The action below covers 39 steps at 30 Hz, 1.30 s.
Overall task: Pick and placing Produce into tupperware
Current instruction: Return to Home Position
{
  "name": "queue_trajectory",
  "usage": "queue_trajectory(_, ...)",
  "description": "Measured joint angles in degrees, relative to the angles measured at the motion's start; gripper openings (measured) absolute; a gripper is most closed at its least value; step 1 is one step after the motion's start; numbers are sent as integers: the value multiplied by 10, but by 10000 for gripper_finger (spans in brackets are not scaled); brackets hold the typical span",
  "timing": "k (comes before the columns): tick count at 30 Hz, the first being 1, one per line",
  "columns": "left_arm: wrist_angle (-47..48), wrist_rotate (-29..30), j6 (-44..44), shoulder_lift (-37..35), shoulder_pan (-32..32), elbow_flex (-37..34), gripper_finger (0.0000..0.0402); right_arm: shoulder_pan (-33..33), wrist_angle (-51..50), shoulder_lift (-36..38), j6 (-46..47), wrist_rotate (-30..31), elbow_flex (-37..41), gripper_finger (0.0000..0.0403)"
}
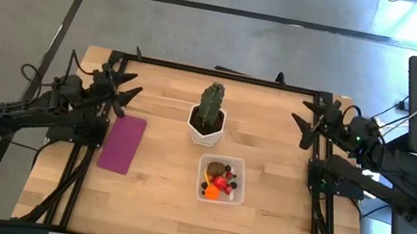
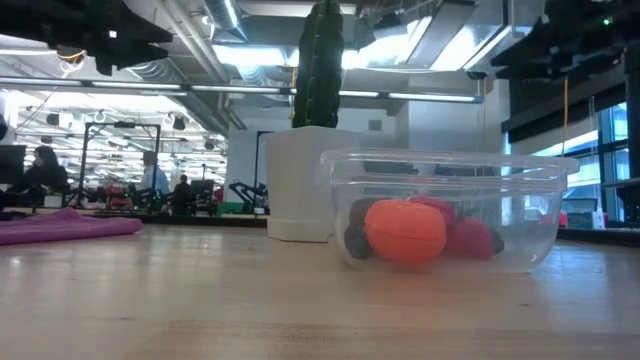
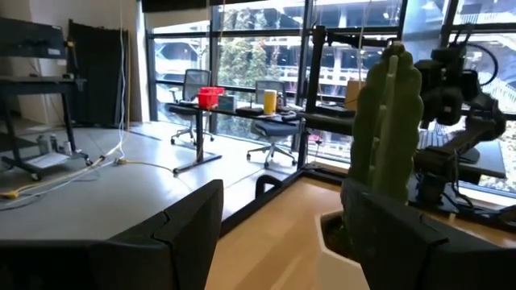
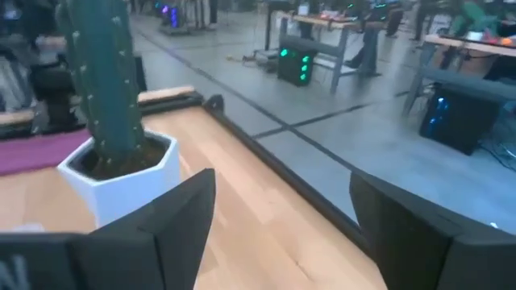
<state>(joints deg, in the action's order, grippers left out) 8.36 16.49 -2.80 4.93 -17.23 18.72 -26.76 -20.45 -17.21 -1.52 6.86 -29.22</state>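
Note:
The clear tupperware (image 1: pixel 221 179) stands on the table's near middle, and several small produce pieces lie inside it, among them an orange one (image 2: pixel 404 231), red ones (image 1: pixel 219 181) and dark ones. My left gripper (image 1: pixel 128 92) is open, raised by the table's far left edge, far from the container. My right gripper (image 1: pixel 305 124) is open too, raised by the far right edge. In the left wrist view the open fingers (image 3: pixel 282 242) frame bare table and part of a white cactus pot; the right wrist view (image 4: pixel 282 234) shows bare table between them.
A green cactus in a white pot (image 1: pixel 208 117) stands just beyond the container. A flat magenta rectangle (image 1: pixel 122 143) lies at the table's left. A black frame runs round the table's edges (image 1: pixel 216 73). Bare wood lies toward the near edge.

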Motion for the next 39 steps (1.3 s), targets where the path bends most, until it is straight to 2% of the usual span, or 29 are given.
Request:
queue_trajectory(5,51,-1,-15,-48,0,0,244,-13,-11,82,43,1,43,288)
queue_trajectory(11,61,-25,-16,-48,0,0,244,-13,-18,173,63,3,72,288)
queue_trajectory(16,20,-26,-26,-48,0,-25,244,-13,-22,164,68,11,70,288)
queue_trajectory(19,-22,-32,-31,-48,0,-67,244,-13,-22,171,70,11,70,288)
queue_trajectory(22,-105,-33,-37,-48,0,-113,244,-13,-21,171,70,12,70,288)
queue_trajectory(27,-161,-32,-44,-48,0,-167,244,-13,-19,171,70,12,76,288)
queue_trajectory(39,-142,-25,-58,-48,0,-183,244,-13,170,171,101,11,210,288)
